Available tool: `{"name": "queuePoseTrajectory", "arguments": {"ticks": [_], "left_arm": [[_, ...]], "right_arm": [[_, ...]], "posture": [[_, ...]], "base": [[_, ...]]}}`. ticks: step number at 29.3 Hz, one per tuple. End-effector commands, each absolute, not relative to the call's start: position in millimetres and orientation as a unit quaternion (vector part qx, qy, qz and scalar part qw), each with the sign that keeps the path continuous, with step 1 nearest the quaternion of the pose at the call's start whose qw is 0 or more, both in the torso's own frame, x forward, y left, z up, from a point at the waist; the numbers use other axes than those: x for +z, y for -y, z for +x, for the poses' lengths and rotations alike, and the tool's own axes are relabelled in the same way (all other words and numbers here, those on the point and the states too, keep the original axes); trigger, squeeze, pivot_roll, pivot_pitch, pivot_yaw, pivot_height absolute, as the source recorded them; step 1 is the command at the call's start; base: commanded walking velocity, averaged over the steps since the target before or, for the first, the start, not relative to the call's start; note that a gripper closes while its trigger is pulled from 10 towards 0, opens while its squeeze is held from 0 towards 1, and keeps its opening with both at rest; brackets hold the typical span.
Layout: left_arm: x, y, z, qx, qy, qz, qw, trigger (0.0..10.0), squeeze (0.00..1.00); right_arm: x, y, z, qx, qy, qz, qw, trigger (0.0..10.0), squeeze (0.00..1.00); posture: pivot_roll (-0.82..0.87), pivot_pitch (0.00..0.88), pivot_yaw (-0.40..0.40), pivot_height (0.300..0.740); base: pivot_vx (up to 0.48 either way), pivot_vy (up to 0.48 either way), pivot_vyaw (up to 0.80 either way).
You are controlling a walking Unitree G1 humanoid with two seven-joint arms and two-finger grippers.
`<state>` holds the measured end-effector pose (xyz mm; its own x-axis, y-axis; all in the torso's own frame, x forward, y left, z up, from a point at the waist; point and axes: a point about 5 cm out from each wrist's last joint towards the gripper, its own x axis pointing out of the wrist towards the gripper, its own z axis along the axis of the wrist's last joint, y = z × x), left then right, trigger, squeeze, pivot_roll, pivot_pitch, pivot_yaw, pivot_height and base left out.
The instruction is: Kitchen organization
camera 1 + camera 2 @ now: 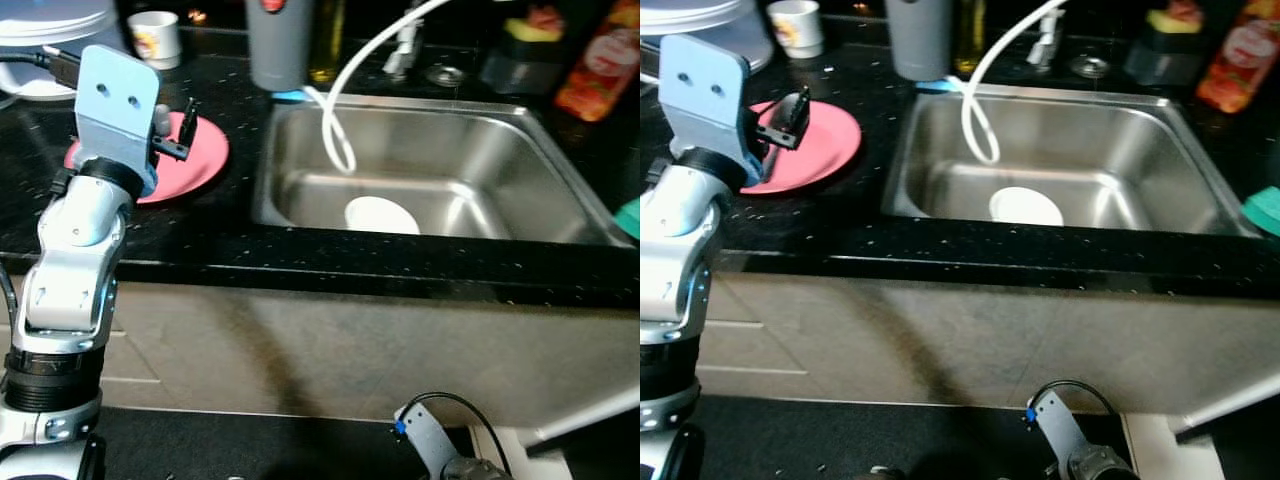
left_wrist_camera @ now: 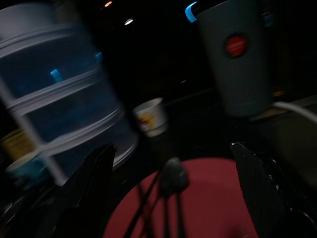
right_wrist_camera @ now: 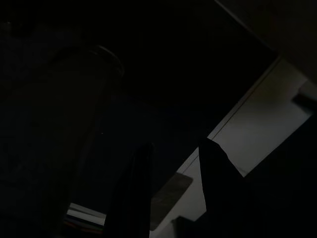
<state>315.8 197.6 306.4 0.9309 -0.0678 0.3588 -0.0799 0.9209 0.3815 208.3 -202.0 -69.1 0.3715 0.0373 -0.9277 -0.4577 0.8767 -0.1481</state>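
Landmark: stainless sink [image 1: 300, 150], set into black speckled worktop [image 1: 230, 255].

Task's thing: red plate [image 1: 825, 140], flat on worktop, just beside sink on robot's left, apart from its rim. Round, so no long axis to align with; shallow, plain, matt red; near edge partly hidden behind the wrist. Small dark lump and thin dark strands on it in left wrist view [image 2: 171, 178]; nature not clear.

Left gripper [image 1: 180, 135]: raised over worktop on the plate side of sink, fingers [image 2: 247, 183] spread open with nothing between them, tips well above the plate, pointing away from robot toward back of worktop. Plate directly beneath and ahead of fingers; no contact.

Right gripper [image 3: 173, 188]: hanging idle below worktop front, under sink's right half; fingers slightly parted, empty. Left arm by far the nearer to plate.

Judgement: reach for plate in hand; flat lie means a rim pinch, likely needing an edge tipped or slid.

Also listed:
- white dish [image 1: 380, 215], on sink floor.
- white hose [image 1: 335, 100], looping from back edge into sink.
- grey tumbler [image 1: 280, 45], behind sink's left corner.
- small white cup [image 1: 155, 38], behind the plate, further left.
- stacked pale containers [image 2: 54, 99], at far left.
- red bottle [image 1: 600, 60], behind sink's right corner.
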Motion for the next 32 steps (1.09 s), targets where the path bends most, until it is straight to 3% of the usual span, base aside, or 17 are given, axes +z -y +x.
{"name": "queuePoseTrajectory", "arguments": {"ticks": [1,17,32], "left_arm": [[298.0,-202.1,316.9,0.014,0.165,0.186,0.969,10.0,0.00],[274.9,-196.3,320.7,0.001,0.115,0.141,0.983,10.0,0.00],[271.3,-185.9,322.2,-0.039,0.110,0.115,0.987,10.0,0.00]], "right_arm": [[-71.0,208.0,202.8,0.150,-0.553,-0.196,0.796,10.0,0.00],[-73.8,207.8,196.0,0.172,-0.574,-0.198,0.775,10.0,0.00],[-73.4,209.6,197.1,0.157,-0.572,-0.207,0.778,10.0,0.00]], "posture": [[0.14,0.139,-0.066,0.740],[0.14,0.129,-0.069,0.740],[0.14,0.131,-0.067,0.740]], "base": [[0.000,0.000,0.72],[0.000,0.000,0.72],[0.000,0.000,0.72]]}}
